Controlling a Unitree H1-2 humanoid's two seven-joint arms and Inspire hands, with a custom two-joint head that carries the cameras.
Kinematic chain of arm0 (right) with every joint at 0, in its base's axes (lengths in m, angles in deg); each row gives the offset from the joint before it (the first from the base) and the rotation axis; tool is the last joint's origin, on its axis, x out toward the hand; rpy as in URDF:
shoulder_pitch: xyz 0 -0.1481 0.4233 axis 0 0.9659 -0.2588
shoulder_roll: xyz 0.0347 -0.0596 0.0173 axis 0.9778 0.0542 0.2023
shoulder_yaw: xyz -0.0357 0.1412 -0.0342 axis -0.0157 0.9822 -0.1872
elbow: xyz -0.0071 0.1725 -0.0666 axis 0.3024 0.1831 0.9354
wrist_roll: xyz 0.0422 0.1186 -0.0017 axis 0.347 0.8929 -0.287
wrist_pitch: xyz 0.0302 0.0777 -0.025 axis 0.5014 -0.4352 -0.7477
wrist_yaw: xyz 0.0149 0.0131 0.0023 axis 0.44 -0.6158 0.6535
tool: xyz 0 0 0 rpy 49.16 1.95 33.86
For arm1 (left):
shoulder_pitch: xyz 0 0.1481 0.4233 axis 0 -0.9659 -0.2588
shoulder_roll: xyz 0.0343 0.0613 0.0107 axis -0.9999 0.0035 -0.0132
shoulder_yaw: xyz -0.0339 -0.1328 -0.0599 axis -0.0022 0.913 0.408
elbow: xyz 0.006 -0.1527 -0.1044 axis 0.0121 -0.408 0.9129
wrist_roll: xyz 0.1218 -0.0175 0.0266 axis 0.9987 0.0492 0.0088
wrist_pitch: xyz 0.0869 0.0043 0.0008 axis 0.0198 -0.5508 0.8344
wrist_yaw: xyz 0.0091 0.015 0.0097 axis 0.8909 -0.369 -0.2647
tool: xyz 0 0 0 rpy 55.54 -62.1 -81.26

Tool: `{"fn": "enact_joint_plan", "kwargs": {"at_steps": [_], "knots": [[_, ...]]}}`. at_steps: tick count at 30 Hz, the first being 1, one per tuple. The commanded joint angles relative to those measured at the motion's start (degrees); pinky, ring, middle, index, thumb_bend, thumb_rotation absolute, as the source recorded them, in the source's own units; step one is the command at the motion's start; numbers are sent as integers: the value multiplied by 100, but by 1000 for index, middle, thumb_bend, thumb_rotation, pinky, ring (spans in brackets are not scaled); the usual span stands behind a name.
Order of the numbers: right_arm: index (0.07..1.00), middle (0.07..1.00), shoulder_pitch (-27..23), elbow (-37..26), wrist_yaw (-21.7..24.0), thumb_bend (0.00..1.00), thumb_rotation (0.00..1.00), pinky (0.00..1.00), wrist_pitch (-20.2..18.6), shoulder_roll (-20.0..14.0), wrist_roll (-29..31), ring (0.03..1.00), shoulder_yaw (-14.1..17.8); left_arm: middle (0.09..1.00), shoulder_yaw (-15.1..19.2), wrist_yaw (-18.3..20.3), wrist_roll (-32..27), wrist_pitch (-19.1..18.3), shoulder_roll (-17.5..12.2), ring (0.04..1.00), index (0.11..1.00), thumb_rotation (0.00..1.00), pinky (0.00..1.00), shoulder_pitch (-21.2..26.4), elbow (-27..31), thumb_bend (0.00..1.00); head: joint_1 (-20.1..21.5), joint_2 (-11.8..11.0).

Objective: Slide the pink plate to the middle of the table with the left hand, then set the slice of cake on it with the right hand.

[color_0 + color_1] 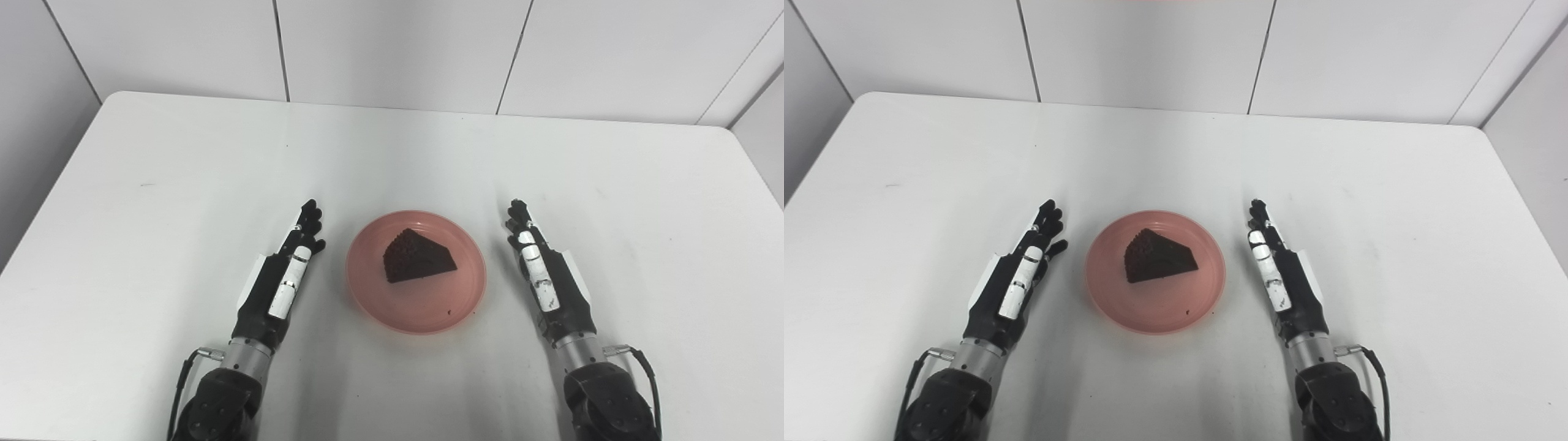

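We see the cake [419,256] on the plate [373,294]; probably soft, crumbly. Left hand [288,275] and right hand [542,269] open, empty.

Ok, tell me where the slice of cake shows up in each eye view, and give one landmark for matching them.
Left eye view: the slice of cake sits just right of picture centre, on the pink plate.
Right eye view: the cake lies just left of centre, on the same plate.
Shared landmark: the dark crumb on the plate's near right part, near the rim.
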State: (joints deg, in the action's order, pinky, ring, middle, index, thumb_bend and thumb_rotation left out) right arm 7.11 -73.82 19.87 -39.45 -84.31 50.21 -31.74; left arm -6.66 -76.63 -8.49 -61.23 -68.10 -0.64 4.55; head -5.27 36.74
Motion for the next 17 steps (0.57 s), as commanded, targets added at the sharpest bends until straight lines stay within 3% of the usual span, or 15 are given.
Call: {"fn": "enact_joint_plan", "kwargs": {"at_steps": [1,17], "knots": [[974,972,-18,-155,-6,292,1000,987,-36,5,74,968,-8,995,17,-10,-10,-243,-23,993,983,1000,980,-9,-37,420,-20,2],[978,966,29,-247,46,287,1000,981,-142,-36,95,961,-56,990,-14,2,1,-235,-17,978,972,1000,967,-36,-5,412,-56,17]]}}
